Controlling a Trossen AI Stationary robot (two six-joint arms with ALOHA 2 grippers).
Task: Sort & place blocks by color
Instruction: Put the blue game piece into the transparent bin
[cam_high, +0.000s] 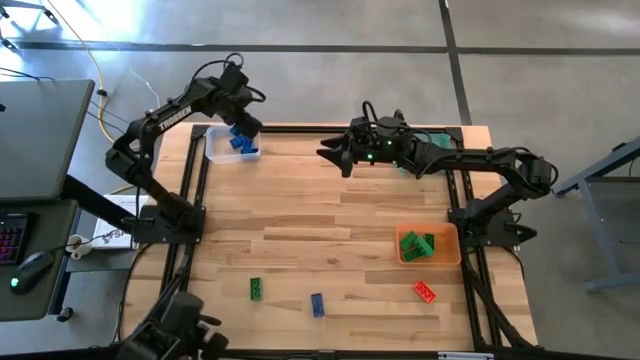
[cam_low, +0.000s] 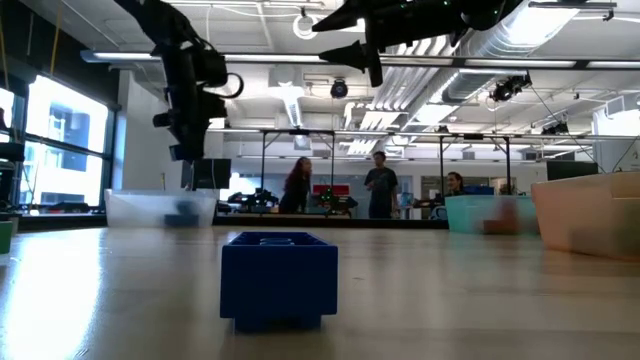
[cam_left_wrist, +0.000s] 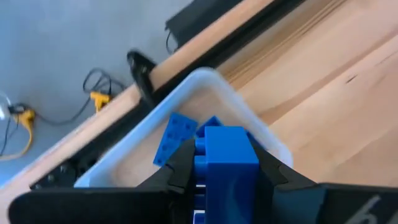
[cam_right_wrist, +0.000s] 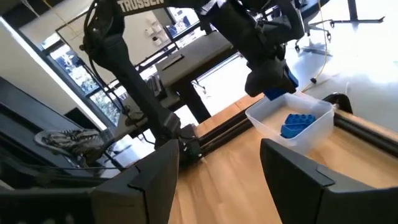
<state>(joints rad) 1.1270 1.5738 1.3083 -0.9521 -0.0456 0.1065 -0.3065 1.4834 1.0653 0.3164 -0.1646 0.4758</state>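
Note:
My left gripper (cam_high: 243, 130) is shut on a blue brick (cam_left_wrist: 227, 158) and hangs above the clear bin (cam_high: 232, 150) at the table's far left. The bin holds a few blue bricks (cam_left_wrist: 180, 134). My right gripper (cam_high: 328, 155) is open and empty, raised over the far middle of the table. A green brick (cam_high: 257, 288), a blue brick (cam_high: 317, 304) and a red brick (cam_high: 425, 291) lie flat on the table near its front edge. Several green bricks (cam_high: 417, 244) lie in the orange bin (cam_high: 452, 240). My left gripper pinches the blue brick by two opposite sides (cam_left_wrist: 202, 163) between its two fingers. The fingers come from above, pointing down. The brick is lifted clear, above the clear bin's opening (cam_right_wrist: 292, 121).
A teal bin (cam_low: 480, 212) stands at the far right, mostly under my right arm in the high view. Black rails (cam_high: 190, 190) run along the table's left and right edges. People stand in the room beyond the table (cam_low: 380, 185).

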